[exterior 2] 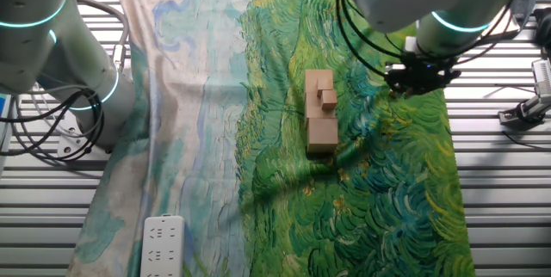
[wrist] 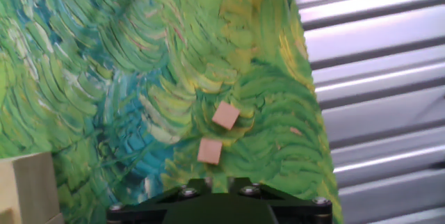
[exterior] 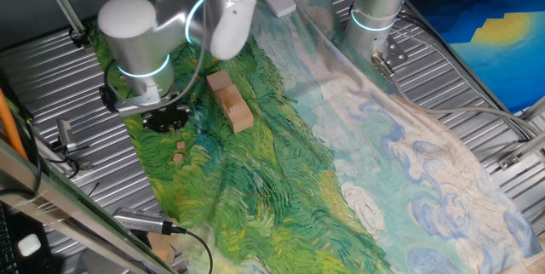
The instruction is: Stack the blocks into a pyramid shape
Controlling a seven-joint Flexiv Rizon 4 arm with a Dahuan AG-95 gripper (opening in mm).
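The surface (exterior: 477, 78) is ribbed metal, covered down its middle by a painted cloth (exterior: 281, 180), green swirls on one half and pale blue and cream on the other. The robot arm (exterior: 136, 36) reaches over the green half from the left of one fixed view. Its hand (exterior: 166, 119) hangs low over the cloth; how far it is open cannot be told, but it has nothing.

The larger blocks (exterior: 232, 102) lie in a row on the green cloth, just right of the hand, with a smaller cube (exterior 2: 328, 97) sitting on top of them. Two small blocks (wrist: 217, 133) lie apart from that row, near each other on the cloth just below the hand, one (wrist: 225, 115) slightly farther than the other (wrist: 209, 151).

A white power strip (exterior 2: 162, 244) rests at the cloth's pale edge.
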